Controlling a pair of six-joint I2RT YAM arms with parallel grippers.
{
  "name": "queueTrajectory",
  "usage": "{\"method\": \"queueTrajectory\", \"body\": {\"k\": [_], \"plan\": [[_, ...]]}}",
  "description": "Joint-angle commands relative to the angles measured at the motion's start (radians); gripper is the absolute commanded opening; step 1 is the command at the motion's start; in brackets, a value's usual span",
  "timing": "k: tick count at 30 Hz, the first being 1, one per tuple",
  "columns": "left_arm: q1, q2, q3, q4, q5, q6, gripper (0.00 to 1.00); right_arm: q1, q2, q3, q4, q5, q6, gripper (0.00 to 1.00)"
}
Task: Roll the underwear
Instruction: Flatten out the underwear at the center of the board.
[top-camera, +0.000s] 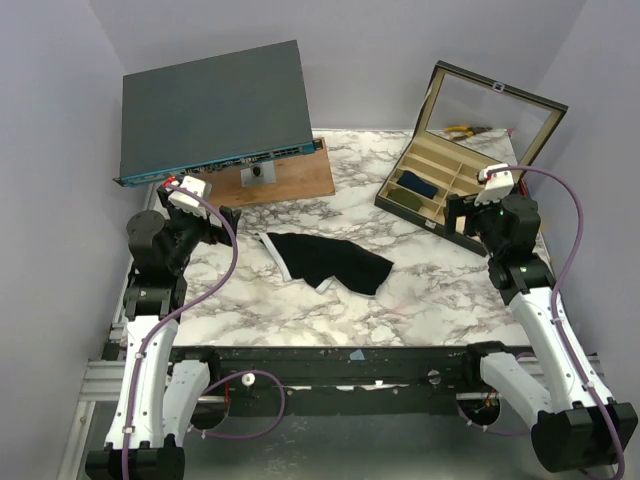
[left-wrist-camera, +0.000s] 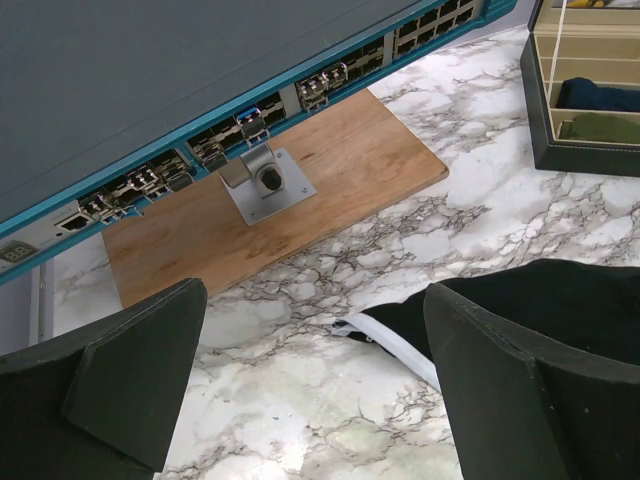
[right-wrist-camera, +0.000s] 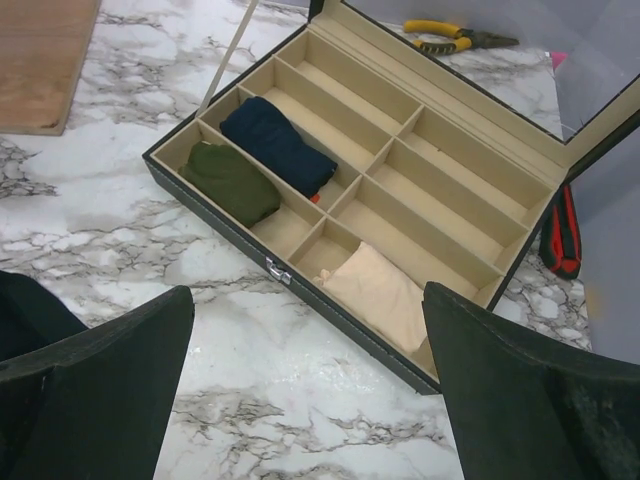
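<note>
Betw. gaping empty L pincer (left-wrist-camera: 318, 385) & R pincer (right-wrist-camera: 306, 385): underwear (top-camera: 325, 262); box (right-wrist-camera: 445, 190), switch (top-camera: 210, 105) behind.

My left gripper (top-camera: 226, 222) hovers just left of underwear (top-camera: 325, 262), jaws wide apart, holding nothing. My right gripper (top-camera: 458, 212) hangs well right of underwear, jaws spread too, empty. Both my elbows bent, wrists pitched forward and down.
</note>
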Motion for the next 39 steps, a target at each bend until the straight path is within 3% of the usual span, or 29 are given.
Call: {"method": "queueTrajectory", "body": {"k": [1, 14, 22, 27, 32, 36, 39], "plan": [[0.008, -0.002, -0.01, 0.023, -0.003, -0.006, 0.99, -0.01, -0.002, -0.013, 0.025, 0.021, 0.009, 0.99], [0.008, -0.002, -0.013, 0.026, -0.003, -0.008, 0.99, -0.013, -0.004, -0.019, 0.021, 0.001, -0.005, 1.0], [0.009, -0.015, -0.002, 0.018, -0.006, -0.017, 0.99, -0.016, -0.01, -0.018, 0.011, -0.088, -0.026, 1.0], [0.009, -0.034, 0.021, -0.005, -0.01, 0.015, 0.99, -0.016, 0.011, 0.023, -0.162, -0.331, -0.194, 1.0], [0.009, -0.035, 0.021, -0.056, 0.049, 0.092, 0.99, -0.006, 0.076, 0.079, -0.321, -0.45, -0.328, 1.0], [0.008, -0.022, 0.02, -0.166, 0.194, 0.173, 0.99, 0.062, 0.126, 0.076, -0.313, -0.486, -0.364, 1.0], [0.0, -0.005, 0.014, -0.248, 0.261, 0.233, 0.99, 0.208, 0.189, 0.074, -0.274, -0.42, -0.387, 0.99]]}}
